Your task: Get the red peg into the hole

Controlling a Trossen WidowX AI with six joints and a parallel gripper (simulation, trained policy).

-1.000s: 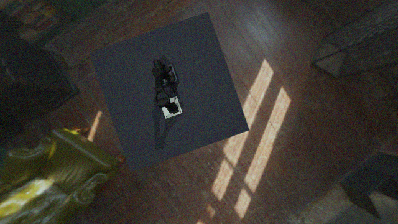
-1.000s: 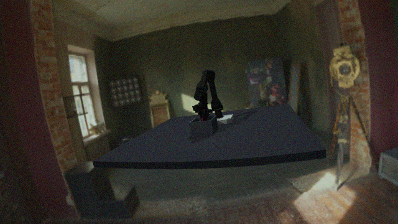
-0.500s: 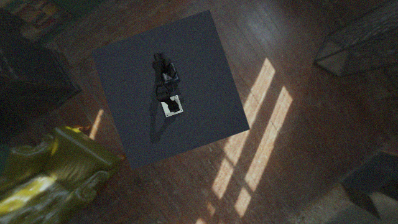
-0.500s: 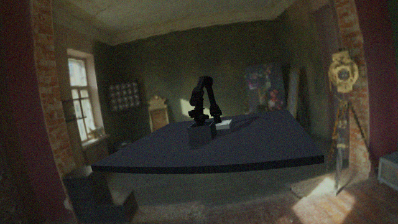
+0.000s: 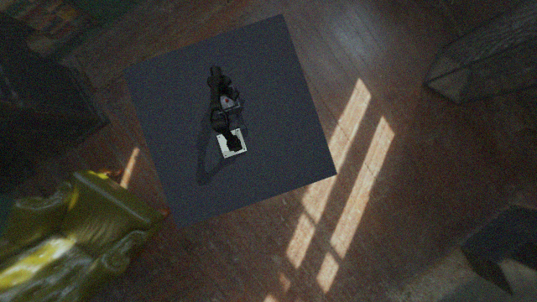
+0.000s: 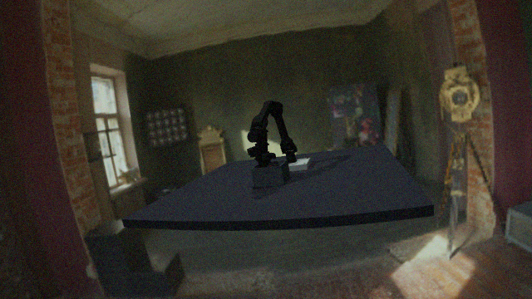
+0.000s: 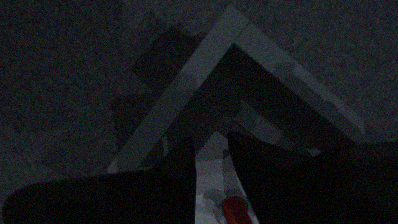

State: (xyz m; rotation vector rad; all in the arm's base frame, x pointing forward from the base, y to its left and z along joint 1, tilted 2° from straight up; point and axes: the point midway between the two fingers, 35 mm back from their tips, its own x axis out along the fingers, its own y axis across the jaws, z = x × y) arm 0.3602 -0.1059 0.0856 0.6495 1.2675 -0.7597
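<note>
Standing slightly apart, dark fingers (image 6: 291,159), red peg (image 5: 226,101) (image 7: 236,210) visible through the gap, grey box (image 5: 239,104) (image 6: 270,176) (image 7: 185,90) open-topped.

The arm (image 5: 219,122) (image 6: 258,124) has shifted over the box (image 5: 239,105) (image 6: 269,178) (image 7: 165,117); a red spot, probably the peg (image 5: 226,100) (image 7: 236,211), now shows from above
</note>
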